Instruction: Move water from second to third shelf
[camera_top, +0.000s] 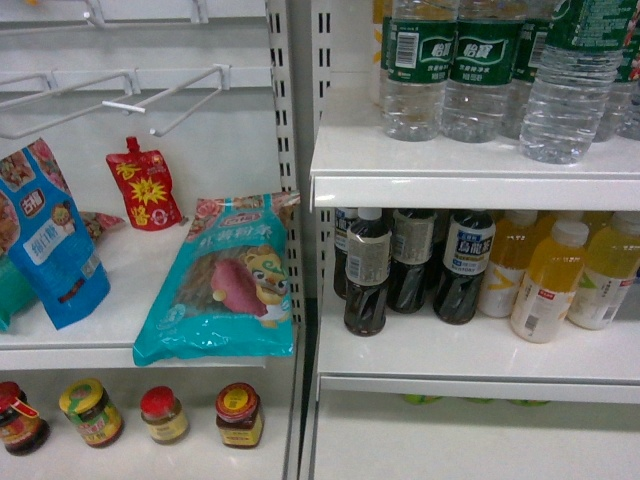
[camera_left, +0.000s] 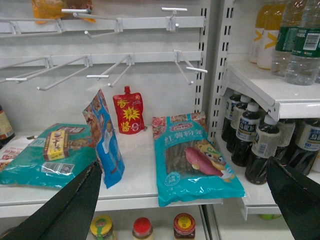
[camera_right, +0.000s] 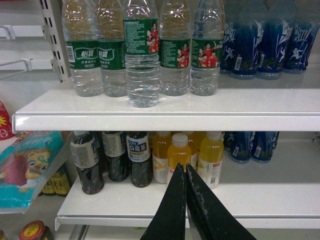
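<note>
One water bottle (camera_right: 142, 60) upright – cap up, forward of its row, right gripper (camera_right: 186, 200) closed, empty, left gripper (camera_left: 185, 200) spread wide.

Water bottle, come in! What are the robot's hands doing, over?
Left hand open, empty. Right hand shut, empty, below the shelf. Water bottle upright at front of its row, untouched. Nothing in the way.

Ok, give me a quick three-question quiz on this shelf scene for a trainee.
1. True or false: the jaws of the right gripper are shut together.
2. What stands on the shelf directly under the water bottles? A dark bottles and yellow bottles; B jars; C snack bags.
3. Fill in: the water bottles' labels are mostly ___.
Key: 1 true; 2 A; 3 green.
</note>
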